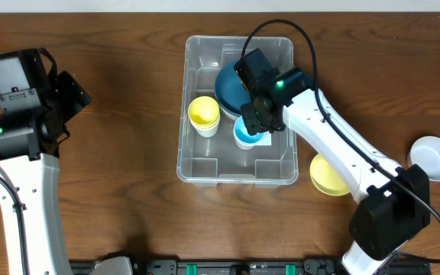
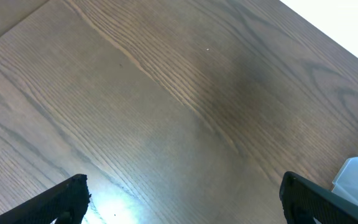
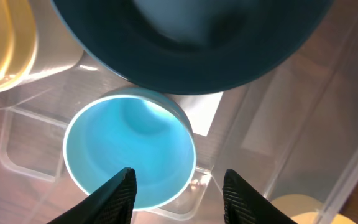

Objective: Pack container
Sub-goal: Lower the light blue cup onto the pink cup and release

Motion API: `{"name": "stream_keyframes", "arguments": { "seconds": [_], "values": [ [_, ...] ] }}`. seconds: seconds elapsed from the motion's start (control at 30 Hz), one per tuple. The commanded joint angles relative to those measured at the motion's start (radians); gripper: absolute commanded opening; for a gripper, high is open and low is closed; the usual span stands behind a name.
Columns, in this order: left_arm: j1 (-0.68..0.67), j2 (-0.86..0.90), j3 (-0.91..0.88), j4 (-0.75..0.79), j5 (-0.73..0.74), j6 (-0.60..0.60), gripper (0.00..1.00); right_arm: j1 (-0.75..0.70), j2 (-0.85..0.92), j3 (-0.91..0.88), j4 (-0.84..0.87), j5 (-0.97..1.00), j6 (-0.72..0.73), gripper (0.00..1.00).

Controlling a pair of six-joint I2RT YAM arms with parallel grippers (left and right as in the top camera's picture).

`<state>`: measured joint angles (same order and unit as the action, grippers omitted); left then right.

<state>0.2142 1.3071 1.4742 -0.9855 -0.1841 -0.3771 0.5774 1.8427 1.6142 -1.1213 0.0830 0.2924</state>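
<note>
On the surface [image 1: 121, 153], centre, the container [image 1: 205, 164] sat mouth up, long axis near-to-far. Only the right wrist view showed the right jaws parted astride the rim of a light-blue bowl [image 3: 129, 149]; left jaws gaped wide.

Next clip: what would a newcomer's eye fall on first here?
The clear container sits mid-table, holding a dark blue bowl, a yellow cup and a light blue cup. The right gripper hangs open just above the light blue cup, one finger over its inside and one outside its rim. A yellow bowl and a white bowl lie outside to the right; the left gripper hangs open over bare wood.
</note>
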Motion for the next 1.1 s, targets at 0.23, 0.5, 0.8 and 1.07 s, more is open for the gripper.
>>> {"name": "stream_keyframes", "arguments": {
  "seconds": [0.23,0.5,0.8,1.07],
  "values": [
    [0.005,0.006,0.011,-0.001,-0.011,-0.001,0.98,0.002,-0.004,0.0,0.007,-0.019,-0.001,0.48],
    [0.005,0.006,0.011,-0.002,-0.011,-0.001,0.98,0.002,-0.004,-0.016,0.019,-0.004,0.026,0.46],
    [0.005,0.006,0.011,-0.002,-0.011,-0.001,0.98,-0.004,-0.004,-0.134,0.105,-0.005,0.045,0.42],
    [0.005,0.006,0.011,-0.001,-0.011,-0.001,0.98,-0.008,-0.004,-0.135,0.105,-0.005,0.044,0.1]
  ]
}}
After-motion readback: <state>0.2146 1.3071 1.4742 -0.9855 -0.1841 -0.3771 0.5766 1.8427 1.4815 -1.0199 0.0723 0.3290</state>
